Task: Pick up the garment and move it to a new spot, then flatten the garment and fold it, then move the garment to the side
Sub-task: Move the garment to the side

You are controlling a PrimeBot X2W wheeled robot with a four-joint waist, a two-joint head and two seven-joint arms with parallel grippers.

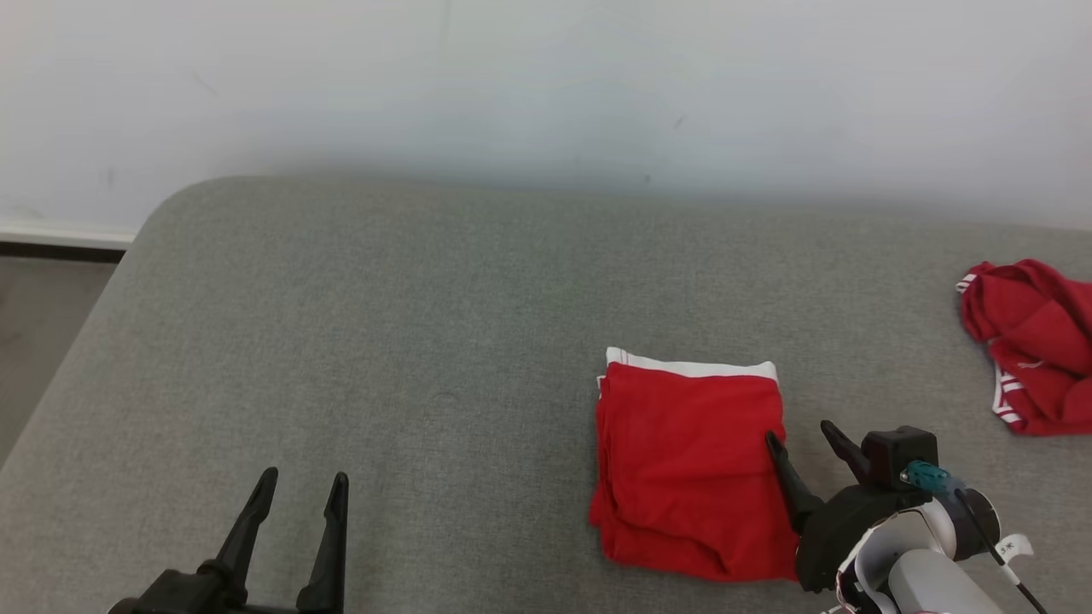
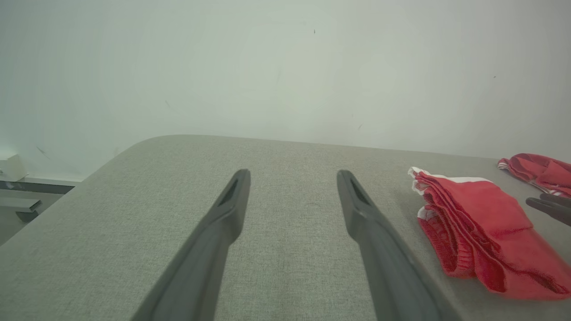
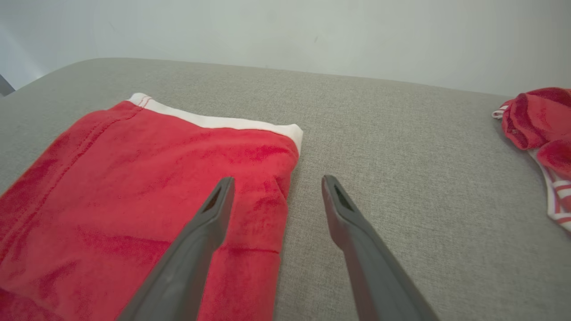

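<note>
At nine o'clock of the right hand (image 1: 798, 431), spread open and empty, lies the folded garment (image 1: 682, 460); the left hand (image 1: 304, 475), likewise spread, is farther off.

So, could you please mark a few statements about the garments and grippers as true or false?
1. The folded garment lies flat on the grey surface. True.
2. The left gripper is shut on cloth. False: it is open and empty, apart from both garments.
3. A crumpled garment lies at the far right. True.
4. The right gripper holds the folded garment in the air. False: it is open at that garment's right edge.
5. The folded garment's band is blue. False: it is white.
</note>
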